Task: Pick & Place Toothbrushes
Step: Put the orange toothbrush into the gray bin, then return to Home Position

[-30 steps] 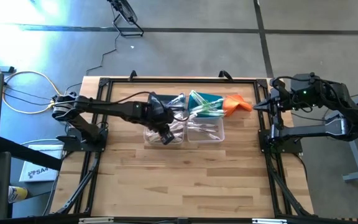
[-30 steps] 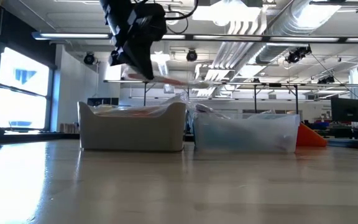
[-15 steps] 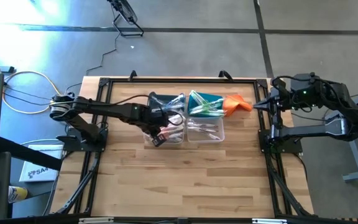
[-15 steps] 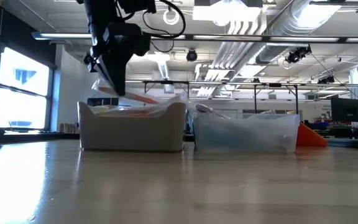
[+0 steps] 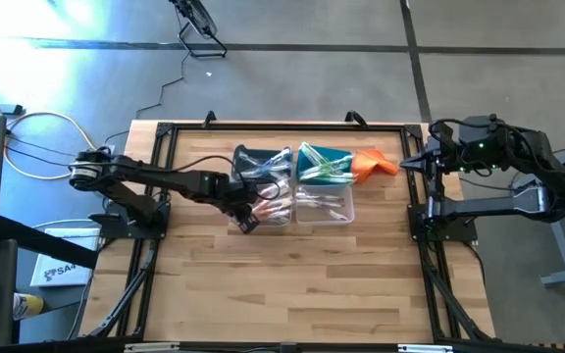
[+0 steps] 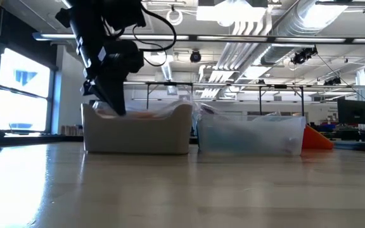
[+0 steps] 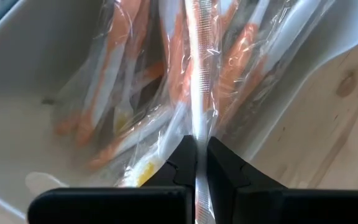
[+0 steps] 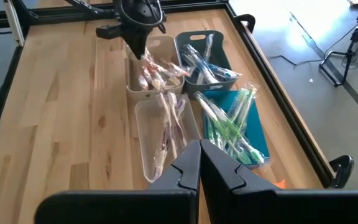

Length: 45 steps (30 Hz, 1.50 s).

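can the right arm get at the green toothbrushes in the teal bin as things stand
Probably yes: the right gripper is shut and idle beside the table, and the green toothbrushes lie uncovered in the nearest bin, only the orange cloth between.

Wooden table (image 5: 292, 275); four small bins (image 5: 310, 191) clustered toward twelve o'clock, orange cloth (image 5: 373, 163) at one o'clock.

toothbrushes (image 8: 224, 127): green in teal bin (image 8: 260, 134); blue in dark bin (image 8: 219, 38); orange-pink in whitish bin (image 8: 132, 87). cloth (image 5: 373, 163): orange. table (image 5: 263, 284): light wood.
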Tool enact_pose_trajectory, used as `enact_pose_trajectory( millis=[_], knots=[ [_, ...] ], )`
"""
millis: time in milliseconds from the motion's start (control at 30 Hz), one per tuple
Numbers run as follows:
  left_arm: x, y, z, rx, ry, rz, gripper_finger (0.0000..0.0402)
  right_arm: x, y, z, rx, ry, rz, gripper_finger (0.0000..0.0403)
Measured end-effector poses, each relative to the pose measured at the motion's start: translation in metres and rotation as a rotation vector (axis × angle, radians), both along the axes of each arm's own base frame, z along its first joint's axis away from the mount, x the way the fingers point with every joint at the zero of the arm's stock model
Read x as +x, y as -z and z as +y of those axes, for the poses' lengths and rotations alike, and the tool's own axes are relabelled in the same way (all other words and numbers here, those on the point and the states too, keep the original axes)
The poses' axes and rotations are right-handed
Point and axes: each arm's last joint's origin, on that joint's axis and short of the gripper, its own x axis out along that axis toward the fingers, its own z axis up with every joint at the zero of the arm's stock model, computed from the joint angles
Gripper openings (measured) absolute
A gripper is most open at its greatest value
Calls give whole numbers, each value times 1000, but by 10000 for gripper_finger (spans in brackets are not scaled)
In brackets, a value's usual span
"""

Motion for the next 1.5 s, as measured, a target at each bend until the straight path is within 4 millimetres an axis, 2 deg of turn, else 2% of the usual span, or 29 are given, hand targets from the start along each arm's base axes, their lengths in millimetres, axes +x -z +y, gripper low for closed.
enact_pose_trajectory(
  millis=[233, 800, 1000, 1333, 1500],
  knots=[
    [0, 3, 0, 8, -3, -17, 18, 0, 0, 0, 25, 18, -6, 2],
    [0, 3, 1, 8, -29, -15, 173, 0, 0, 0, 45, 29, -10, 2],
    [10, -21, -1, -27, 4, -88, 188, 1, -1, 0, 43, 28, -19, 2],
    [22, -74, -1, 38, 115, -154, 189, 5, -7, 0, 39, 2, -99, 2],
    [27, -97, 0, 73, 156, -222, 163, 6, -9, 0, 35, 1, -117, 2]
  ],
)
